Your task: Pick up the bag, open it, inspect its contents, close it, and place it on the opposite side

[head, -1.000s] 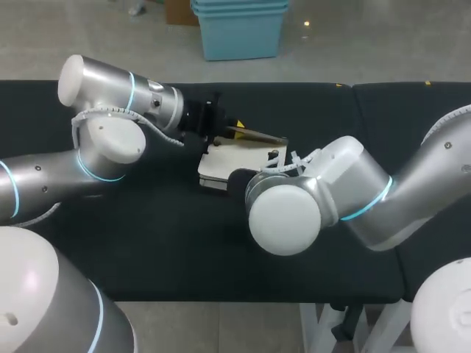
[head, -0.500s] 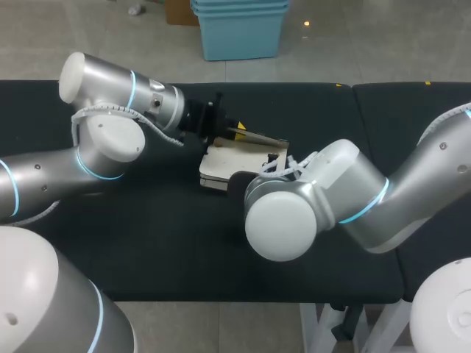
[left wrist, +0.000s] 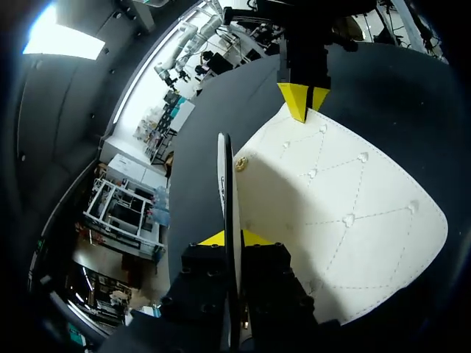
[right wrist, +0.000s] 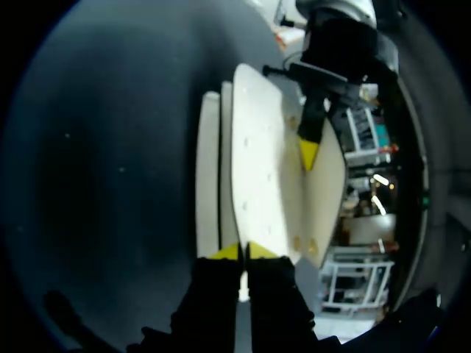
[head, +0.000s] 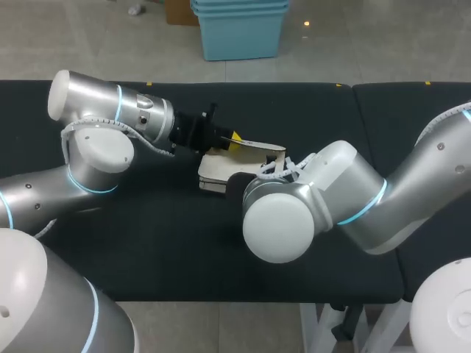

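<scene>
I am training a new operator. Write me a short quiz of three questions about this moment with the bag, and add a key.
1. True or false: the flap of the white bag lies flat and closed on the bag's body.
2. What is held between the fingers of the left gripper? A) the flap B) a strap C) nothing
3. Fill in: the bag's body is clamped at its edge by the ____ gripper.

Key
1. False: the flap is lifted off the body.
2. A
3. right; the right gripper is shut on the body's edge.
</scene>
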Available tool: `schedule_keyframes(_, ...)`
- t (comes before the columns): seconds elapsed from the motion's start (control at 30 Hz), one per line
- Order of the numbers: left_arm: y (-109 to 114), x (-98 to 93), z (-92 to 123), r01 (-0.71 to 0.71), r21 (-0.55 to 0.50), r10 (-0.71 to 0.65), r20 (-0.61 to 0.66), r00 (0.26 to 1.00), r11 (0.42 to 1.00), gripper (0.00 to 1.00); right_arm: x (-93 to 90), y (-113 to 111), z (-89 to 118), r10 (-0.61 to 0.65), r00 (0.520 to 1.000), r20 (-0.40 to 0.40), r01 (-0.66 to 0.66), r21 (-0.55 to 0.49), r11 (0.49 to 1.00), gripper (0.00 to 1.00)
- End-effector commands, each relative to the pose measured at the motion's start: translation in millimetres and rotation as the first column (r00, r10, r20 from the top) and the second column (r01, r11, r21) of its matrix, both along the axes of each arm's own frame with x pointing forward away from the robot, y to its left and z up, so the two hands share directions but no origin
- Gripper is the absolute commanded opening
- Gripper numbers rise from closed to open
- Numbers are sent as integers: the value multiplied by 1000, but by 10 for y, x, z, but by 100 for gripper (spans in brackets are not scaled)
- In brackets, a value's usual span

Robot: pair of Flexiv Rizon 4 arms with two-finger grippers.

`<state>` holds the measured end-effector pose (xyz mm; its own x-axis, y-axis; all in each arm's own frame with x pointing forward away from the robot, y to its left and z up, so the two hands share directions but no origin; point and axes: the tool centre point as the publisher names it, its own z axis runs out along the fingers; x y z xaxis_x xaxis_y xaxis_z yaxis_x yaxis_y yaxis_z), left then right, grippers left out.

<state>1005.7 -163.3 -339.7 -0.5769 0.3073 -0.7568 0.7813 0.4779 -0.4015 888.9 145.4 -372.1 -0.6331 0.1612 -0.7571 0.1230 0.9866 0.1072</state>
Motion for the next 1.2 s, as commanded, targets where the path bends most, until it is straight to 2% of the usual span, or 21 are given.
schedule_keyframes(0.03, 45, -40, 72, -33, -13, 33, -21, 999, 999, 53, 12, 14, -30, -2, 1000, 3, 2, -2, 1000, 0)
schedule_keyframes(0.07, 54, -33, 100, -30, -18, 29, -41, 999, 999, 64, 12, 14, -30, -2, 1000, 3, 2, -2, 1000, 0)
schedule_keyframes(0.1, 66, -31, 131, -36, -23, 35, -56, 998, 999, 68, 12, 14, -30, -2, 1000, 3, 2, -2, 1000, 0)
schedule_keyframes(0.23, 89, -2, 231, -52, -32, 50, -80, 996, 998, 59, 12, 14, -30, -2, 1000, 3, 2, -2, 1000, 0)
schedule_keyframes(0.3, 99, -9, 265, -47, -35, 44, -83, 996, 998, 47, 12, 14, -30, -2, 1000, 3, 2, -2, 1000, 0)
schedule_keyframes(0.43, 101, -10, 295, -50, -32, 47, -72, 996, 998, 33, 12, 14, -30, -2, 1000, 3, 2, -2, 1000, 0)
schedule_keyframes(0.5, 92, 1, 277, -51, -29, 49, -70, 996, 998, 2, 12, 14, -30, -2, 1000, 3, 2, -2, 1000, 0)
schedule_keyframes(0.53, 92, -1, 267, -48, -29, 46, -71, 996, 998, 0, 12, 14, -30, -2, 1000, 3, 2, -2, 1000, 0)
schedule_keyframes(0.9, 146, -219, 66, 28, -18, -28, 13, 1000, 999, 0, 12, 14, -30, -2, 1000, 3, 2, -2, 1000, 0)
schedule_keyframes(1.2, 205, -239, -74, 37, -2, -37, 12, 999, 999, 0, 12, 14, -30, -2, 1000, 3, 2, -2, 1000, 0)
